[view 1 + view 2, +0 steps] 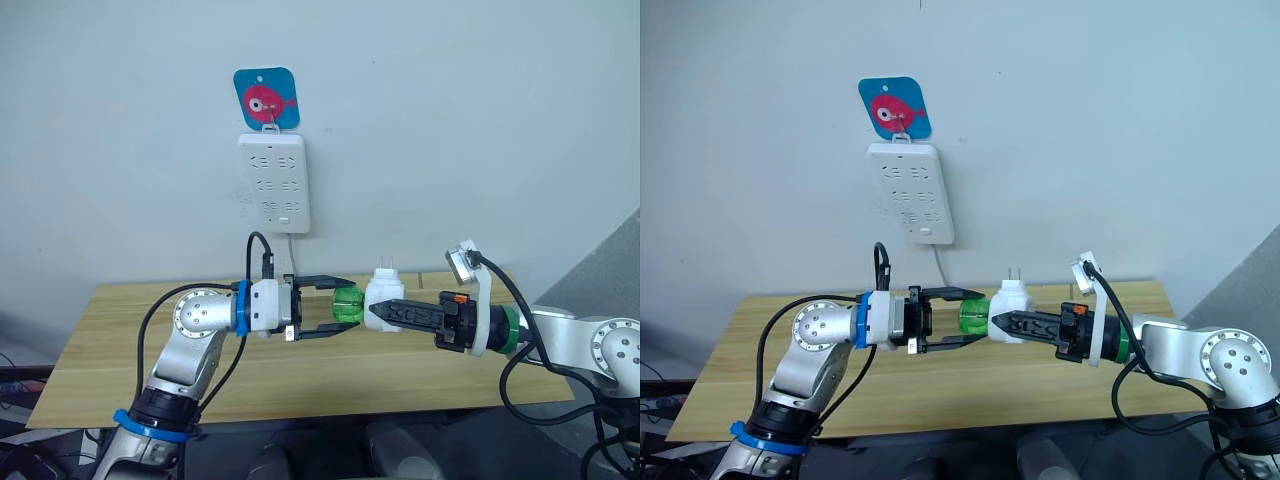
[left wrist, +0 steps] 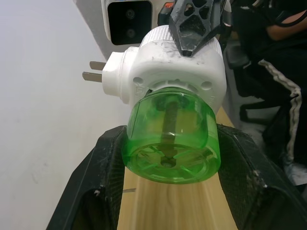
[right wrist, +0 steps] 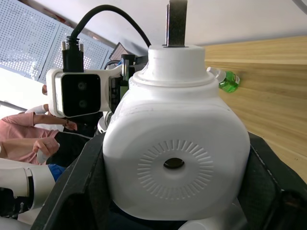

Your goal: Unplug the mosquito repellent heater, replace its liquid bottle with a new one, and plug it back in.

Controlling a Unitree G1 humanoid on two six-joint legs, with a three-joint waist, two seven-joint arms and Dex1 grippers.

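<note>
The mosquito repellent heater (image 1: pixel 381 297) is off the wall and up in the air above the wooden counter (image 1: pixel 120 340), held between the two arms. The right pincer (image 1: pixel 378 311) is clamped on the white heater body, one black finger on each side, the vent hole facing back along the wrist and the two metal prongs (image 1: pixel 386 264) pointing up. Screwed into the heater's other end is the green liquid bottle (image 1: pixel 347 304), sticking out sideways toward the left arm. The left pincer (image 1: pixel 345 304) has its fingers spread, one above the bottle and one below; from the wrist camera the pads (image 2: pixel 111 158) sit right at the bottle's sides, though I cannot tell if they actually press on it. On the wall behind hangs the tall white power strip (image 1: pixel 273 183) under a blue hook plate with a pink fish (image 1: pixel 266 99), its cord dropping toward the counter. A second green bottle (image 3: pixel 226 78) stands upright on the counter, well away. A person in a pink top (image 3: pixel 24 143) sits off in the background
</note>
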